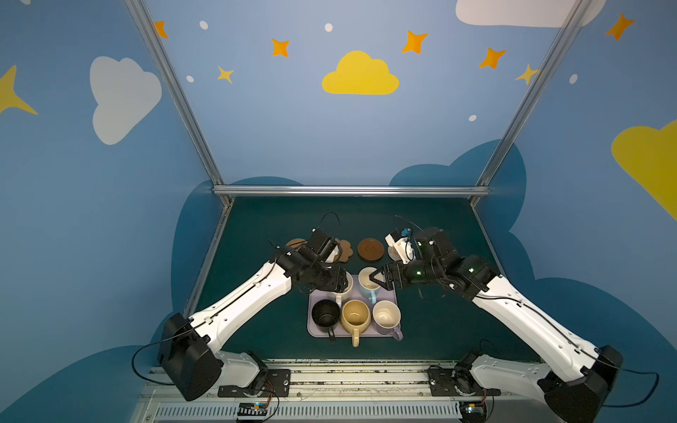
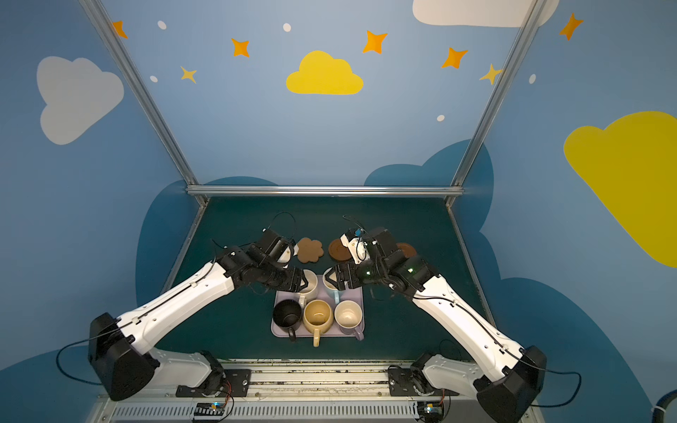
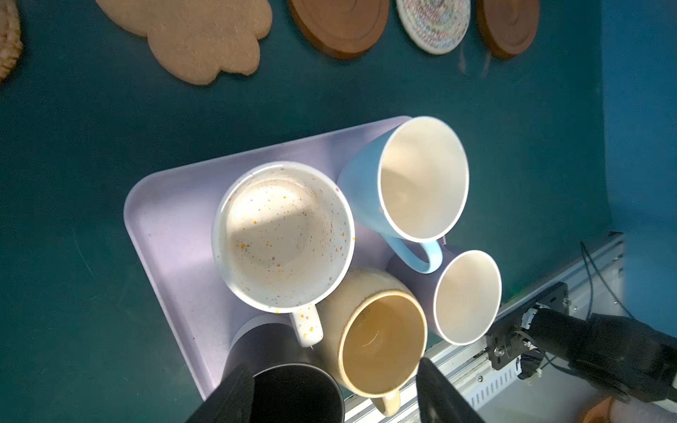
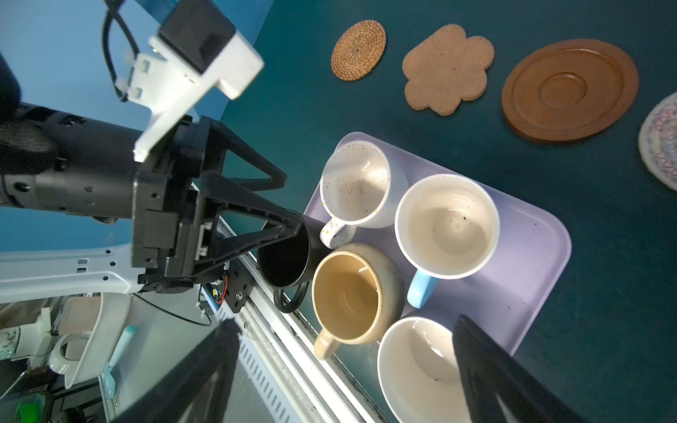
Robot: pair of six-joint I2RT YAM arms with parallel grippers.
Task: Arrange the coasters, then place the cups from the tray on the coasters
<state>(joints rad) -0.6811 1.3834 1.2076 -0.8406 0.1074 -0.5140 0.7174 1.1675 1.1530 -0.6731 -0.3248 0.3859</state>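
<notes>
Both on the lilac rectangular tray (image 3: 176,219), the cream speckled mug (image 3: 284,238) sits under the left gripper (image 4: 293,199) and the light blue mug (image 3: 421,183) under the right gripper (image 1: 378,279), fingers (image 4: 487,366) spread and empty, I think to grasp them

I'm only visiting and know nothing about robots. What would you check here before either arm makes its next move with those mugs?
1. All five coasters in a row beyond the tray: ok; tan woven round, flower shape, brown disc, pale woven round, second brown disc.
2. Every coaster bare: ok.
3. Five mugs upright on the tray: ok.
4. Open left gripper at the cream speckled mug: ok.
5. Open right gripper at the light blue mug: ok.
6. Gaps between mugs for fingers: cannot tell; they stand packed close.
</notes>
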